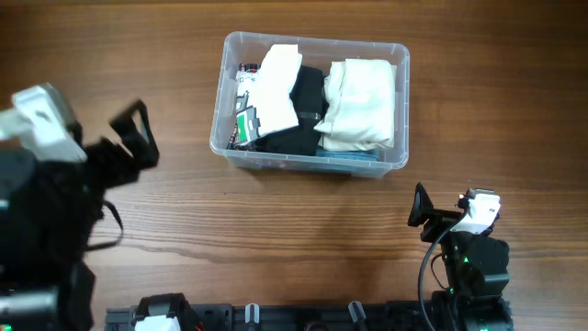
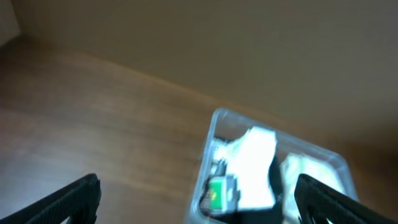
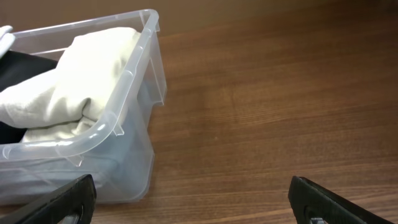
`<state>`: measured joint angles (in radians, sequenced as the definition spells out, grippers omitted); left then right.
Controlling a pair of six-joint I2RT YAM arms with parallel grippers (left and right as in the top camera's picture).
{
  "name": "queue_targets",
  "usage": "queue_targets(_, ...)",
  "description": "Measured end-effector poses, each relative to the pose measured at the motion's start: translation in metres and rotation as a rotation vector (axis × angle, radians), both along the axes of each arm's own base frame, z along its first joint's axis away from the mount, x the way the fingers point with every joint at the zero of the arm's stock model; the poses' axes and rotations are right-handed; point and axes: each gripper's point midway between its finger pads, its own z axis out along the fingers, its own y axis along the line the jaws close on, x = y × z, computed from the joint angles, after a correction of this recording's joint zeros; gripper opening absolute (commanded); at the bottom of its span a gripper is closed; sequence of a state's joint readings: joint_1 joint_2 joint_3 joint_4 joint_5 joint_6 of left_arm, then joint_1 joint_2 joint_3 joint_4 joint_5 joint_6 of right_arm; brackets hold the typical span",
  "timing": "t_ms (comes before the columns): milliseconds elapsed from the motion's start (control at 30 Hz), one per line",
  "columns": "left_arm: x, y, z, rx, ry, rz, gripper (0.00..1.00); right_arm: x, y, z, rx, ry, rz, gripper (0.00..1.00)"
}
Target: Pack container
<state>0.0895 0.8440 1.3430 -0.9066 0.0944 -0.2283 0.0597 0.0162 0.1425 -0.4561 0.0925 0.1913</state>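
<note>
Overhead, clear rounded plastic container (image 1: 303,163), folded cream cloth (image 1: 360,103) inside

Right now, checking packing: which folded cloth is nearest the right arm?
The cream folded cloth, rightmost in the clear plastic bin; white cloth and black cloth lie left.

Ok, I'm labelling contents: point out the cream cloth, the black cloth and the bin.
cream cloth (image 1: 360,103), overhead view, its middle.
black cloth (image 1: 310,90), overhead view, its upper part.
bin (image 1: 303,163), overhead view, near wall.
</note>
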Motion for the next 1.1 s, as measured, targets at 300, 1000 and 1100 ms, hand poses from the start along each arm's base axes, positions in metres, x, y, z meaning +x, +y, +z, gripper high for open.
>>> queue_targets(300,-0.039,-0.003,-0.147,0.037,0.055,-0.015,1.0,0.0,0.0,0.0,0.007,-0.002,-0.002,1.0)
queue_targets(1000,-0.044,-0.009,-0.271,0.05,0.019,-0.044,1.0,0.0,0.0,0.001,0.007,-0.004,-0.002,1.0)
queue_targets(1100,-0.043,-0.012,-0.273,0.054,0.02,-0.058,1.0,0.0,0.0,0.001,0.007,-0.004,-0.002,1.0)
